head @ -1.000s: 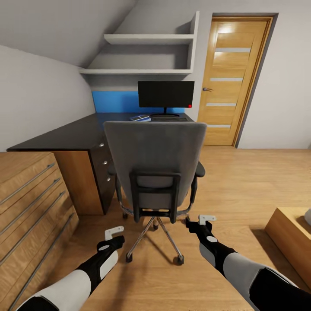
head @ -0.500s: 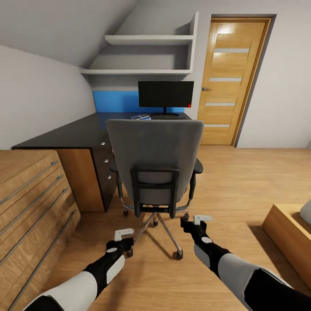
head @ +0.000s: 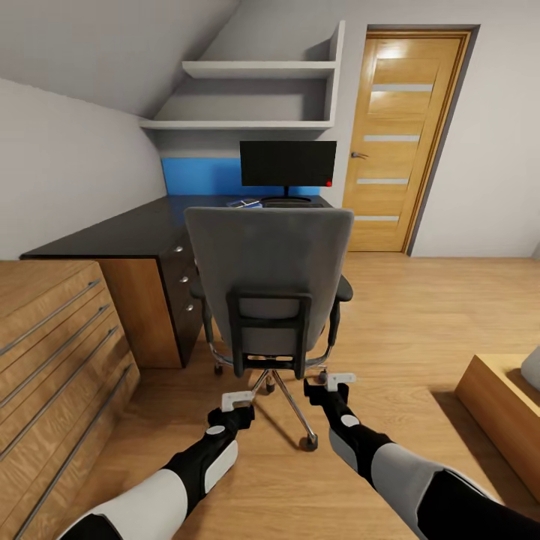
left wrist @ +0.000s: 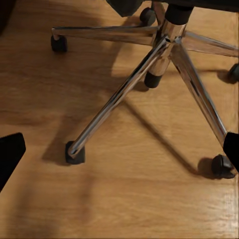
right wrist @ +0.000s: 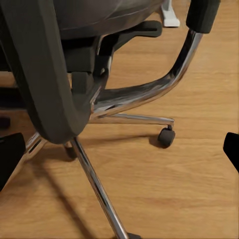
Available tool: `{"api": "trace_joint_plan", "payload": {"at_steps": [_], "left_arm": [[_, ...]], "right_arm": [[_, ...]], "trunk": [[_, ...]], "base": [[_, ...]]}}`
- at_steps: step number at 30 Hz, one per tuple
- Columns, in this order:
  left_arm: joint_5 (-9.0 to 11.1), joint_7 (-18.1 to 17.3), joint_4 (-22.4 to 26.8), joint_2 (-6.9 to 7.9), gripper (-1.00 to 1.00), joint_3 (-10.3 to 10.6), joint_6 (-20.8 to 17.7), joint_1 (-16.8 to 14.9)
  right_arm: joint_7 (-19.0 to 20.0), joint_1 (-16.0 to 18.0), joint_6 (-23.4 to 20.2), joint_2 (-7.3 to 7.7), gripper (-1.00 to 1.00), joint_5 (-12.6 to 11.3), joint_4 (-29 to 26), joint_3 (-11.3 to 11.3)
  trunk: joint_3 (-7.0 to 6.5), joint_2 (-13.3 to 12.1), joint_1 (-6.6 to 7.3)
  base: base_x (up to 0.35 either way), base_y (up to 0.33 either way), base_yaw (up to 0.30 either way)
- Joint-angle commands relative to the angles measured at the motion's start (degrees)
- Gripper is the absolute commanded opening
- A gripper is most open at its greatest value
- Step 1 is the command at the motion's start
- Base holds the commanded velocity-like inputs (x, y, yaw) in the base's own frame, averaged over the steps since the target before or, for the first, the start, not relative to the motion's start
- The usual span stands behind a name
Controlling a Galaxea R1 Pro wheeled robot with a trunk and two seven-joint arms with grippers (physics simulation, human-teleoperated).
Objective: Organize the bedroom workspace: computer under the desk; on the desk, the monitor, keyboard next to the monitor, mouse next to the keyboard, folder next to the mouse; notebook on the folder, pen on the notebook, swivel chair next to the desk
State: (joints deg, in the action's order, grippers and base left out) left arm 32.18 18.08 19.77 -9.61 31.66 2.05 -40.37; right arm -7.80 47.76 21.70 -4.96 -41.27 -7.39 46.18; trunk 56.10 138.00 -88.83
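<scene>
The swivel chair (head: 268, 262) stands with its grey back toward me, in front of the black-topped desk (head: 120, 232). Its back hides the seat, so the folder is hidden. The monitor (head: 288, 163) stands on the desk's far end, with a small blue and white flat item (head: 244, 203) beside its foot. Keyboard, mouse, notebook, pen and computer cannot be made out. My left gripper (head: 238, 409) and right gripper (head: 327, 388) are both open and empty, low behind the chair's chrome star base (left wrist: 164, 55). In the right wrist view the chair frame (right wrist: 50, 89) is very close.
A light-wood drawer chest (head: 52, 337) fills the left side. A dark three-drawer unit (head: 180, 289) sits under the desk beside the chair. Low wooden furniture (head: 499, 409) stands at the right. A closed wooden door (head: 401, 135) and wall shelves (head: 255, 69) are behind.
Both grippers have moved inward and forward toward the chair's base. The view shifted slightly between the oldest frame and the later ones. The chair has not moved.
</scene>
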Motion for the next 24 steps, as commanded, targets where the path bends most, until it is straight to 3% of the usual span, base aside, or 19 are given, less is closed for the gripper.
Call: {"api": "trace_joint_plan", "payload": {"at_steps": [1, 13, 24], "left_arm": [[0.6, 0.4, 0.3, 0.01, 1.00, 0.5, 0.2, 0.0], [0.6, 0.3, 1.6, 0.26, 1.00, 0.2, 0.9, 0.0], [0.5, 0.4, 1.5, 0.21, 1.00, 0.3, 0.9, 0.0]], "right_arm": [[-0.3, 0.0, 0.2, -0.07, 1.00, -0.1, 0.0, 0.5], [-0.2, -1.0, 0.9, -1.95, 1.00, 2.2, 0.0, 0.5], [-0.1, -1.5, 0.9, -2.27, 1.00, 3.3, 0.0, 0.5]], "trunk": [[0.05, 0.0, 0.01], [0.05, 0.0, 0.01], [0.05, 0.0, 0.01]], "base": [[0.000, 0.000, 0.000], [0.000, 0.000, 0.000], [0.002, 0.000, 0.000]]}}
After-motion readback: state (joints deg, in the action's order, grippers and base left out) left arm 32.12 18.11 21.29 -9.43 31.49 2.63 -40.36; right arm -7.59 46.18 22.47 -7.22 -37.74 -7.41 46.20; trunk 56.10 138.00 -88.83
